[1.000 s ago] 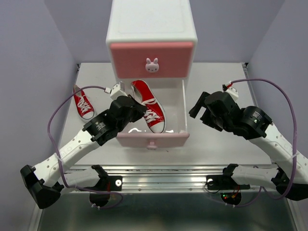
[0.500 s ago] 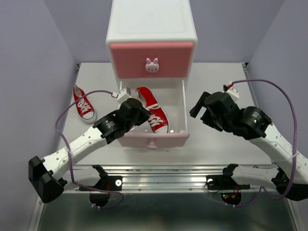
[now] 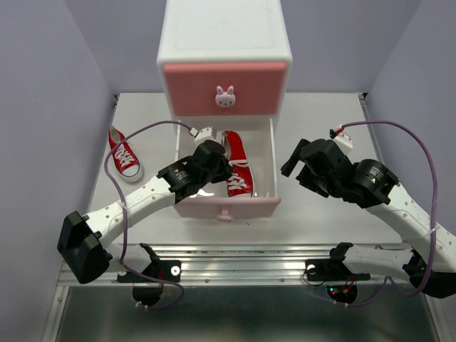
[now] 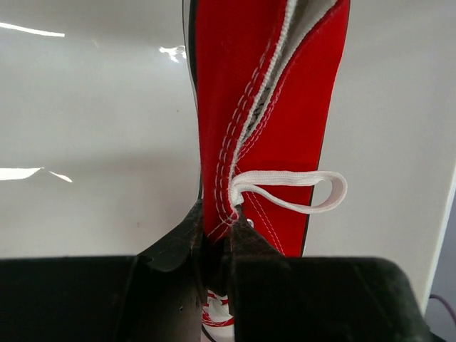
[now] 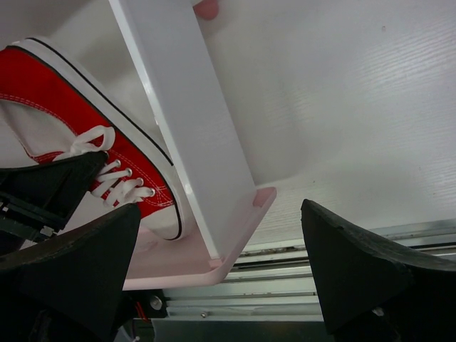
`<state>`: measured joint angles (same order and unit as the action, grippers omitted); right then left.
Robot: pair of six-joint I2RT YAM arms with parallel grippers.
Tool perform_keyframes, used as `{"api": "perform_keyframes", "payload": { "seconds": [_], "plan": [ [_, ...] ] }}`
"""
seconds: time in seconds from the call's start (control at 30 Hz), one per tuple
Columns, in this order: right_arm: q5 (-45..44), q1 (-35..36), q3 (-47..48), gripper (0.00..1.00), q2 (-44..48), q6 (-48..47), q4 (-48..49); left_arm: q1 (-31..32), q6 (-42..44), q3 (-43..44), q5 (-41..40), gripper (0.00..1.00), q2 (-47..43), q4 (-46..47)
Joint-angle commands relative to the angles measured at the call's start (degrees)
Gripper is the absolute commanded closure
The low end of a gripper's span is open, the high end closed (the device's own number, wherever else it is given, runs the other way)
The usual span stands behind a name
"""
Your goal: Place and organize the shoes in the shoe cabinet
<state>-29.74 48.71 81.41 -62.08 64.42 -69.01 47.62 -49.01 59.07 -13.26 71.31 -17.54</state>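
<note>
Red sneaker [image 3: 239, 169] sits in the pulled-out lower drawer [image 3: 228, 207] of the shoe cabinet [image 3: 224, 43], close to the drawer's right wall with its toe toward the near front panel. My left gripper [image 4: 216, 239] is clenched on its canvas edge beside a lace loop. A second red sneaker [image 3: 125, 154] lies on the table [image 3: 320, 114] well left of the cabinet, the upper drawer [image 3: 192, 89] is closed, and my right gripper [image 3: 296, 165] hovers just right of the open drawer, jaws spread wide and grasping nothing.
</note>
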Motion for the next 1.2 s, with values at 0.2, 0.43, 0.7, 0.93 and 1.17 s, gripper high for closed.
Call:
{"api": "perform_keyframes", "payload": {
  "seconds": [0.2, 0.43, 0.7, 0.93, 1.17],
  "plan": [
    [-2.43, -0.37, -0.55, 0.00, 2.93, 2.64, -0.16, -0.94, 7.35, 4.83, 3.59, 1.00, 3.83, 7.52],
    [-2.70, -0.37, -0.81, 0.00, 3.37, 4.04, -0.33, -2.88, 14.11, 8.78, 5.43, 1.00, 8.23, 6.12],
    [-2.61, -0.37, -0.81, 0.00, 2.76, 2.55, 0.28, -4.28, 16.84, 7.38, 8.77, 1.00, 7.88, 5.76],
    [-2.87, -0.37, -0.46, 0.00, 1.79, 0.88, 0.90, -4.29, 18.43, 10.54, 8.16, 1.00, 12.18, 1.28],
    [-4.10, -0.37, -0.20, 0.00, 2.23, 0.97, 0.11, -4.46, 15.62, 10.10, 7.11, 0.87, 13.24, 1.28]
  ]
}}
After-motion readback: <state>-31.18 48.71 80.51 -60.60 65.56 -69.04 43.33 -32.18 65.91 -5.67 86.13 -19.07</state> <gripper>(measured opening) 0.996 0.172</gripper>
